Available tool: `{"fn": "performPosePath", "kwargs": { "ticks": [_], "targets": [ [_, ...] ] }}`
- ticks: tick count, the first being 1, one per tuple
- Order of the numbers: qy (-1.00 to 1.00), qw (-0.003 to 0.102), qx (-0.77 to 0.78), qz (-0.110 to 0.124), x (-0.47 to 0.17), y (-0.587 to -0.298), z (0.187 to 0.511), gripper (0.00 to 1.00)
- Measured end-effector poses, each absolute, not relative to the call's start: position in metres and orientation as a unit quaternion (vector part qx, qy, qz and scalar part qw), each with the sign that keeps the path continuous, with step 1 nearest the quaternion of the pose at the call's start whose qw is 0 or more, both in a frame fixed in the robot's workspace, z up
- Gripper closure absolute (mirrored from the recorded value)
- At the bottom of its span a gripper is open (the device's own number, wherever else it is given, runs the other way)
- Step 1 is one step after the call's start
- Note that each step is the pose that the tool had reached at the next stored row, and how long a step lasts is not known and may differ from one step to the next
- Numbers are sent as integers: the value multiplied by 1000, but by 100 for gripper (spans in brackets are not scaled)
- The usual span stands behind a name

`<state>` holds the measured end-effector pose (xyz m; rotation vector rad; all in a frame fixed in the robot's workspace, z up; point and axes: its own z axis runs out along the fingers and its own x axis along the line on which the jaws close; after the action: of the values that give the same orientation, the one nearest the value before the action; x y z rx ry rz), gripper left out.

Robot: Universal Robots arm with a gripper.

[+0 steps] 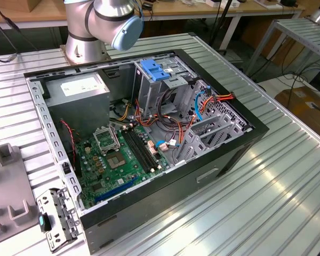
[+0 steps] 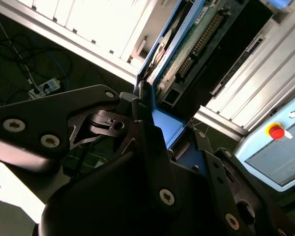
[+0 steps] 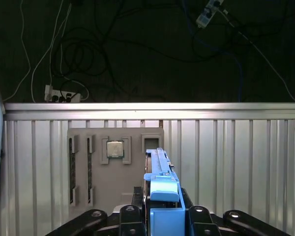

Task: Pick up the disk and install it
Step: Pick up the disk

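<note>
My gripper (image 3: 163,217) is shut on the disk (image 3: 160,167), which I see edge-on in the first wrist view, its bright blue carrier frame standing between the two black fingers (image 3: 130,216). In the second wrist view the disk (image 2: 187,54) shows its green circuit board and blue frame rising from the gripper (image 2: 169,135). The disk hangs in the air above the ribbed metal table (image 3: 236,162), near a grey parts tray (image 3: 88,167).
The open computer case (image 1: 240,144) lies on the table with its motherboard (image 1: 117,160) exposed and a blue clip (image 1: 154,69) on a grey drive cage. The arm's base (image 1: 85,42) stands behind it. A processor (image 3: 115,148) sits in the grey tray. A red stop button (image 2: 275,132) is nearby.
</note>
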<state>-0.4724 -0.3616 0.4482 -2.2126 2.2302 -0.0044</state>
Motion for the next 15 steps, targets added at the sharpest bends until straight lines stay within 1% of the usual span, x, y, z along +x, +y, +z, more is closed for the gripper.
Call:
{"fn": "performPosePath", "kwargs": {
  "ticks": [15],
  "targets": [
    [710,-1,-704,-2,-472,-362,467,63]
  ]
}}
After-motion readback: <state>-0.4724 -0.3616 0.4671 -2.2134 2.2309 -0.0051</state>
